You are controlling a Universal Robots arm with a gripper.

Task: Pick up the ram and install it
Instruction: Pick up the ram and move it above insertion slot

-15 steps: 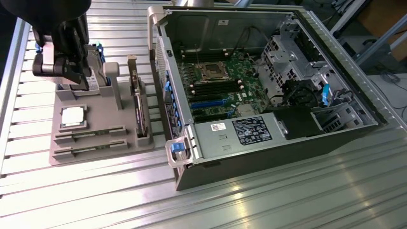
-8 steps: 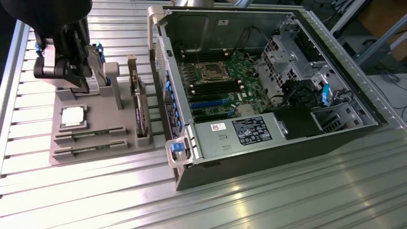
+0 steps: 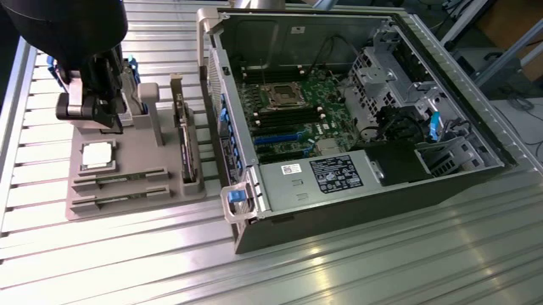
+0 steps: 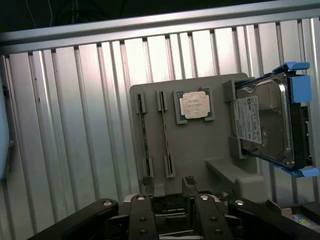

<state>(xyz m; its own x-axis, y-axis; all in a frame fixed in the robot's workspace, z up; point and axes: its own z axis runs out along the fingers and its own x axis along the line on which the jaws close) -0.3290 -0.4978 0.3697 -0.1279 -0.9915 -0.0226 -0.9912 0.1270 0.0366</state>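
1. At one end of the grey tray [image 3: 161,166] [image 4: 200,150], the ram [image 3: 119,199] [image 4: 144,135] sits on edge in the tray's outermost slot. A second stick [image 3: 119,180] [image 4: 165,135] sits in the slot beside it.
2. Just past that second stick, a silver CPU [image 3: 98,154] [image 4: 196,105] lies flat in the tray's square pocket.
3. Beyond the CPU, the gripper [image 3: 109,124] [image 4: 168,182] hangs over the tray's other end. Its jaws are apart, holding nothing and not touching the ram.
4. Close by the gripper, a hard drive [image 3: 131,82] [image 4: 265,125] in blue rails stands on edge at that end of the tray.
5. An expansion card [image 3: 185,136] stands upright along the tray's side.
6. Past that side of the tray, an open computer case [image 3: 357,216] shows its motherboard [image 3: 297,108].
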